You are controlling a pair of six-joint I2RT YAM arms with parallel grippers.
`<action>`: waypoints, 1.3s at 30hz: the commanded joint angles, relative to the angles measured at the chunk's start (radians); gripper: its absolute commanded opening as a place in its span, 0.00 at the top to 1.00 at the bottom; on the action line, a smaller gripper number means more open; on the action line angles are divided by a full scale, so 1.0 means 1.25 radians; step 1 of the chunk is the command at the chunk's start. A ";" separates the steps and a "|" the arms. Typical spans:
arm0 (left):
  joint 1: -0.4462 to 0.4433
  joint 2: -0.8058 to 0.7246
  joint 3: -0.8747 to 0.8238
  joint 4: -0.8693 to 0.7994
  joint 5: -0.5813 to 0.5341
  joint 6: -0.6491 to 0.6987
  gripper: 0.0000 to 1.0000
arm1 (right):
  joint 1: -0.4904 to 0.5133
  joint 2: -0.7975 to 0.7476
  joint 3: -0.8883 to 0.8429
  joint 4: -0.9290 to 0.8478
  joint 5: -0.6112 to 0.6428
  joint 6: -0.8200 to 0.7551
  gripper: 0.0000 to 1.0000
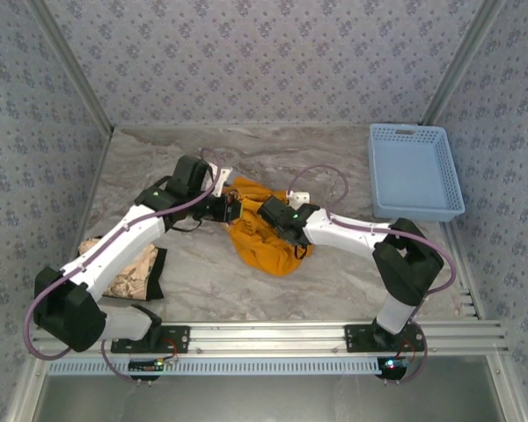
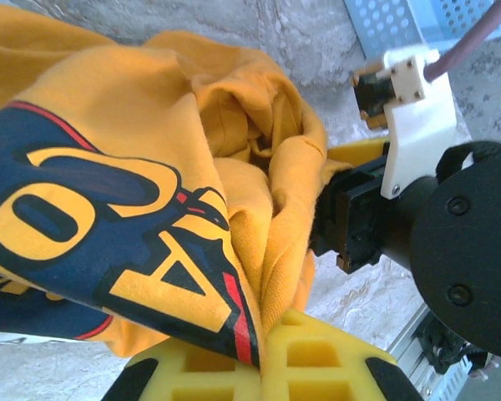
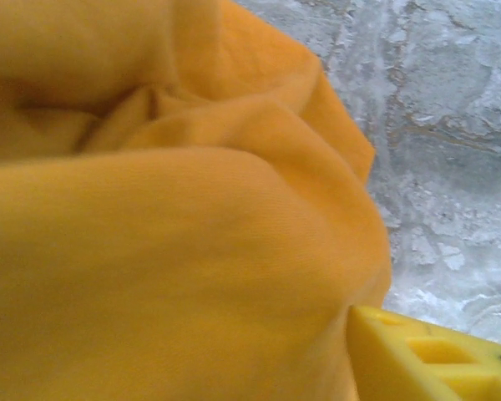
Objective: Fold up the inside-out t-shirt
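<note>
Bearing the crumpled t-shirt [image 1: 260, 242], a grey marbled table [image 1: 334, 272] meets patterned walls [image 1: 264, 53]

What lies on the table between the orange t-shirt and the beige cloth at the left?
Nothing: the top view shows a bare strip of marble table between the t-shirt and the beige cloth.

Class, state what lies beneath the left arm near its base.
A crumpled beige cloth with a black edge lies on the table; the left arm covers part of it.
</note>
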 commanded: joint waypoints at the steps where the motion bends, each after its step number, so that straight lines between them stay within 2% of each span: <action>1: 0.016 -0.028 0.050 -0.009 -0.015 -0.015 1.00 | -0.006 -0.046 -0.007 -0.076 0.034 0.024 0.49; 3: 0.020 -0.030 0.060 -0.008 -0.036 -0.018 1.00 | -0.012 -0.083 -0.007 -0.104 0.023 0.017 0.57; 5: 0.021 -0.032 0.063 0.004 -0.059 -0.021 1.00 | -0.022 -0.119 0.003 -0.136 -0.004 0.004 0.61; 8: 0.022 -0.014 0.061 0.021 -0.081 -0.022 1.00 | -0.035 -0.178 0.038 -0.152 -0.103 -0.051 0.61; 11: 0.020 0.027 0.065 0.020 -0.064 -0.028 1.00 | -0.045 -0.235 0.089 -0.166 -0.185 -0.078 0.61; 15: 0.021 0.069 0.054 0.022 -0.049 -0.045 1.00 | -0.080 -0.288 0.091 -0.209 -0.230 -0.074 0.61; 18: 0.018 0.076 0.035 0.038 -0.037 -0.062 1.00 | -0.108 -0.314 0.044 -0.200 -0.267 -0.085 0.54; 20: 0.018 0.076 0.023 0.047 -0.024 -0.073 1.00 | -0.101 -0.317 0.020 -0.195 -0.275 -0.074 0.53; 23: 0.015 0.073 0.020 0.041 -0.019 -0.079 1.00 | -0.042 -0.298 0.024 -0.158 -0.279 -0.001 0.51; 26: 0.015 0.072 0.019 0.034 -0.016 -0.077 1.00 | 0.025 -0.251 0.040 -0.078 -0.296 0.151 0.52; 28: 0.015 0.072 0.016 0.033 -0.015 -0.072 1.00 | 0.087 -0.215 0.043 -0.009 -0.232 0.234 0.56; 30: 0.015 0.073 0.018 0.032 -0.010 -0.068 1.00 | 0.113 -0.164 0.071 -0.023 -0.173 0.332 0.64; 33: 0.015 0.071 0.023 0.026 -0.003 -0.064 1.00 | 0.096 -0.107 0.045 0.005 -0.136 0.421 0.73; 36: 0.017 0.061 0.037 0.003 0.010 -0.042 1.00 | 0.060 -0.075 0.005 0.012 -0.131 0.452 0.73; 39: 0.025 0.046 0.051 -0.036 0.019 -0.001 1.00 | 0.018 -0.096 -0.029 -0.003 -0.126 0.446 0.70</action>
